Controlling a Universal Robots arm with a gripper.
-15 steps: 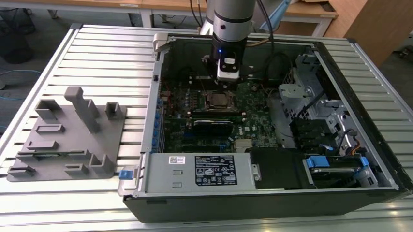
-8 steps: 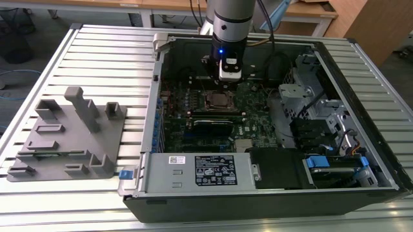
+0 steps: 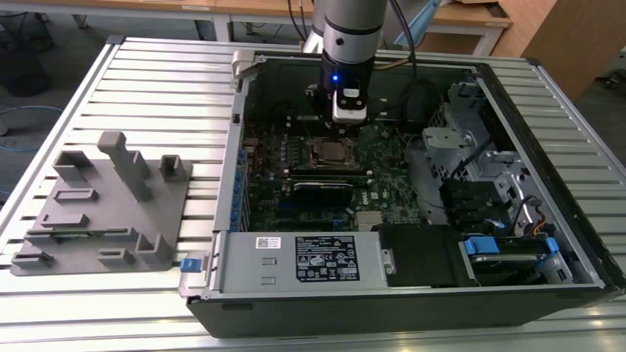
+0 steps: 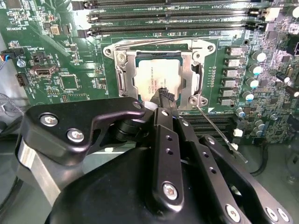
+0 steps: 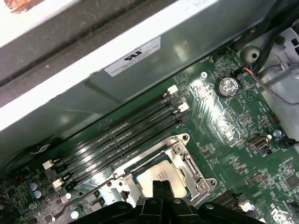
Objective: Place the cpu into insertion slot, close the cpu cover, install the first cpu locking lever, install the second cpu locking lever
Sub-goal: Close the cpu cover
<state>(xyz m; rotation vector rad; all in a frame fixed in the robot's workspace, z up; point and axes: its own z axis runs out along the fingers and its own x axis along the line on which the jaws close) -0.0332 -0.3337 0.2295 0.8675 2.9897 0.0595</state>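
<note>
Silver-tan metal of the cpu (image 4: 152,74) shows seated in the insertion slot (image 4: 198,75), with the cpu cover (image 4: 122,77) lying flat around it. My gripper (image 5: 162,186) hangs just above one edge of the chip, its two fingers pressed together with nothing between them. The principal risk, in my judgement, is that the closed tips stand very near the chip's top. A descent off line would scrape it, or bear on the cover's thin frame rather than on a lever. One wire locking lever (image 4: 219,134) juts free, away from the socket, with capacitors (image 4: 254,70) close by. It looks thin and springy, and could slip off my tips and whip into those parts. A second lever (image 4: 154,41) lies along the socket's side toward the memory slots (image 4: 173,18); whether it is hooked down I cannot tell. Those slots crowd that side, and in the exterior view the black graphics card (image 3: 323,192) sits near the socket, limiting room for any sweep.
</note>
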